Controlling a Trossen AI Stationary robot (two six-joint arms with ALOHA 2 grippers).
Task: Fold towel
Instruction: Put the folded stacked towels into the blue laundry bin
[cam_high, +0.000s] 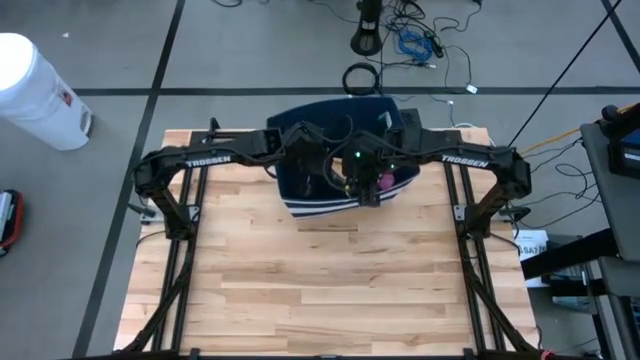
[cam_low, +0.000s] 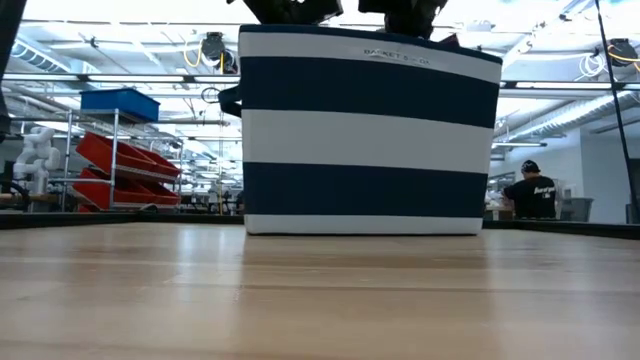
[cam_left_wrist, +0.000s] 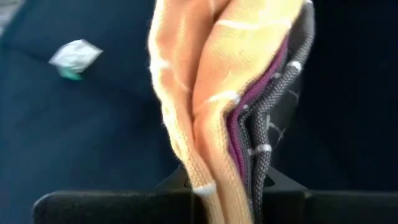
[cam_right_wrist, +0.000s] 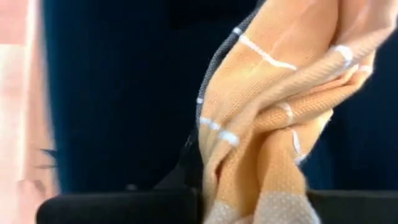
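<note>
High view puts the navy-and-white striped tote bag (cam_high: 335, 165) at the upper centre of the frame on the pale wood-plank table (cam_high: 320, 290), with both arms reaching in over its open top. Both wrist views show the towel (cam_left_wrist: 211, 93), bunched orange cloth with thin white stripes and purple and grey layers, hanging inside the dark bag, the left gripper (cam_left_wrist: 214, 193) and the right gripper (cam_right_wrist: 249, 199) each pinched closed on a fold. Low view shows red bins (cam_low: 125, 165) at left and a person (cam_low: 530, 195) at right.
</note>
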